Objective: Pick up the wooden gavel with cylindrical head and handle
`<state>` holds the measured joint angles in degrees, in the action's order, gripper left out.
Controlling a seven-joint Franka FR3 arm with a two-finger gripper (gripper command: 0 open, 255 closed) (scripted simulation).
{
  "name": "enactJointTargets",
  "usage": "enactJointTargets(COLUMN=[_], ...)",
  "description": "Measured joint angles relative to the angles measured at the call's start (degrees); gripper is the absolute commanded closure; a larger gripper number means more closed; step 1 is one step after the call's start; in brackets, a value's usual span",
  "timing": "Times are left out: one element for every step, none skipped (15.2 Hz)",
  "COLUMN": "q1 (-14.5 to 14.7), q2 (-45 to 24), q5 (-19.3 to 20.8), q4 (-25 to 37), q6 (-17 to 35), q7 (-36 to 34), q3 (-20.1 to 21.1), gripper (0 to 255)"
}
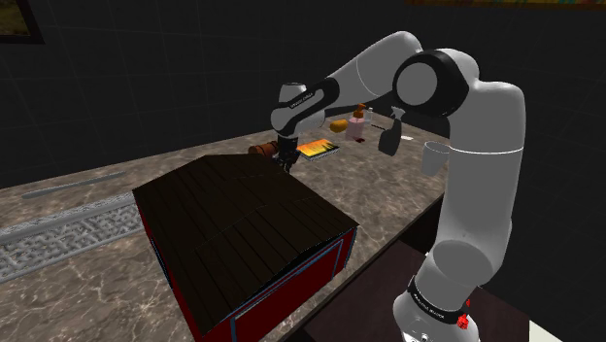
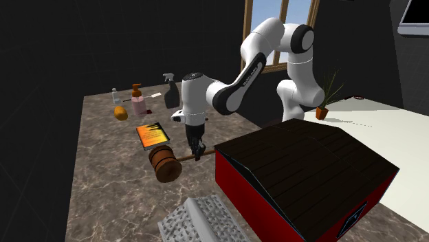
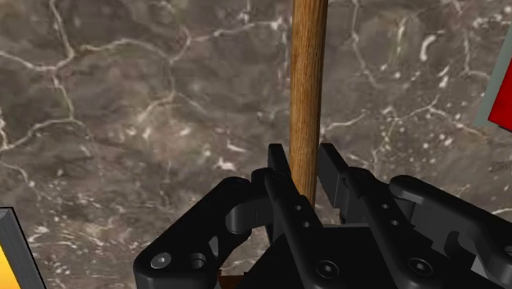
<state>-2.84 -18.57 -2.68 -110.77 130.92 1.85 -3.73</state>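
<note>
Closest thing up front in the wrist view is my own pincer (image 3: 305,164). The two black fingers are pulled in narrow, one on each side of the gavel (image 3: 305,82)'s round wooden handle. As far as I can tell both are touching it, so I'd call that a grip. The handle runs straight away from me over the marble counter (image 3: 123,98), with a red corner of the box (image 3: 502,90) off to the side.

Shoulder view next: my pincer (image 1: 285,160) is down just behind the dark roof of the box (image 1: 243,223). The gavel (image 1: 260,150)'s brown head pokes out beside it, lying on the counter (image 1: 388,189).

In the second exterior view you can see the whole gavel (image 2: 165,163) flat on the counter (image 2: 103,185). It's between the orange book (image 2: 151,134) and the box (image 2: 302,165), and my pincer (image 2: 198,155) has it on the handle, close to the head.

That helps. The head looks like the heavy end, so lifting from close to it should let it droop and twist less in my fingers, though the round handle could just slide out. The box is also close, so a swinging gavel might knock it.
</note>
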Motion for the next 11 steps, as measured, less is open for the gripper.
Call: enactJointTargets(q1=[0.0, 0.0, 0.0, 0.1, 0.1, 0.0, 0.0, 0.1, 0.0, 0.1, 0.1], q2=[0.0, 0.0, 0.2, 0.6, 0.7, 1.1, 1.5, 1.9, 2.2, 2.5, 3.0], q5=[0.0, 0.0, 0.0, 0.1, 0.1, 0.2, 0.2, 0.2, 0.3, 0.3, 0.4], q4=[0.0, 0.0, 0.1, 0.3, 0.7, 0.9, 1.1, 1.2, 1.7, 2.2, 2.2], q6=[0.0, 0.0, -0.4, -0.9, -1.5, -2.1, -2.6, -3.2, -4.0, -4.7, -5.3], q7=[0.0, 0.0, -0.1, -0.1, -0.2, -0.1, -0.2, -0.3, -0.2, -0.3, -0.3], q3=[0.0, 0.0, 0.0, 0.0, 0.0, -0.1, -0.1, -0.1, -0.1, -0.1, -0.2], gripper=[255, 255, 255, 255, 255, 255, 255, 255, 255, 255, 255])
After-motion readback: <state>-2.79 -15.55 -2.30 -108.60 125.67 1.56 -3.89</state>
